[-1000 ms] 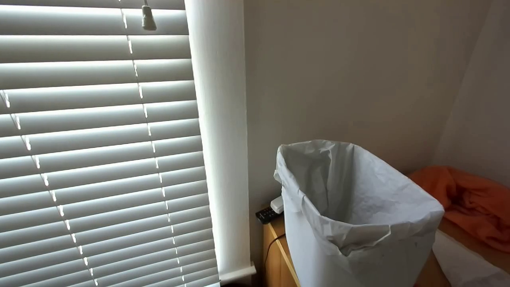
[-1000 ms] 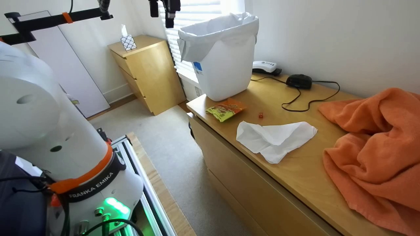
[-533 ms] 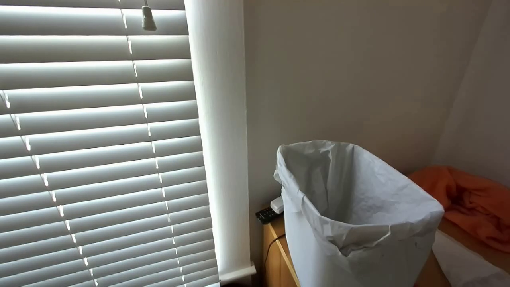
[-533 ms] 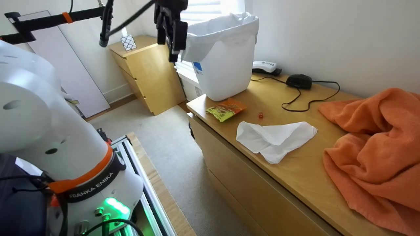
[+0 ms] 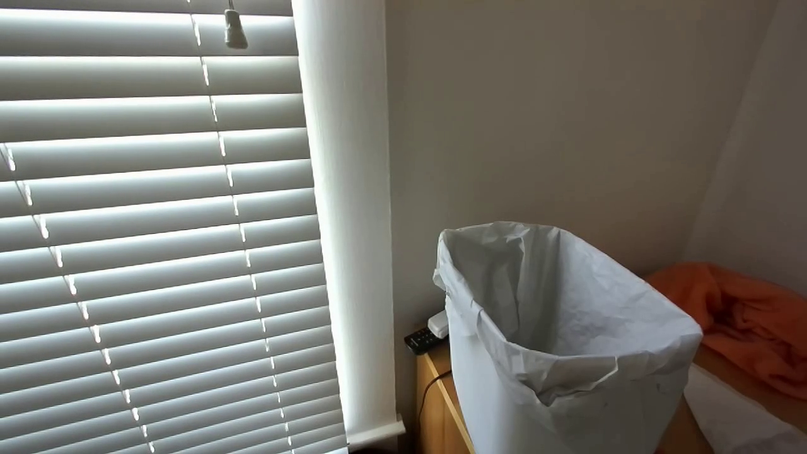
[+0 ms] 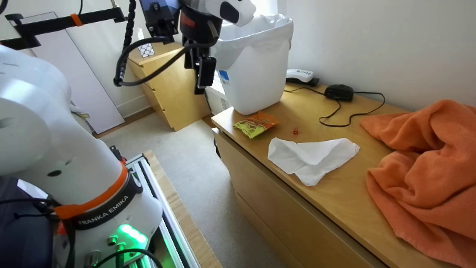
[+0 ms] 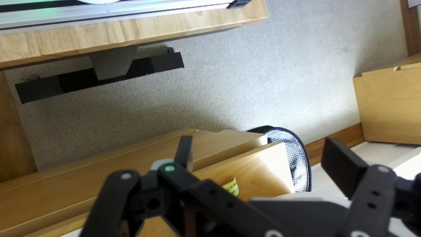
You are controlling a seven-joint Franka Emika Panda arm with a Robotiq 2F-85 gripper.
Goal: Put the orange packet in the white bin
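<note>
With its fingers (image 7: pixel 343 164) spread wide, the hand (image 7: pixel 261 156) hangs higher than the orange packet (image 6: pixel 256 124) and apart from it; the packet lies on the desk (image 6: pixel 305 107). The white bin (image 6: pixel 260 76) stands beside the hand; farther off is an orange cloth (image 6: pixel 427 175).

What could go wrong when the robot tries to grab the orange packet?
The orange packet lies near the edge of the wooden dresser, so a clumsy nudge from the open gripper might knock it off. It is also close to the foot of the white bin, so the gripper could bump the bin when reaching down.
</note>
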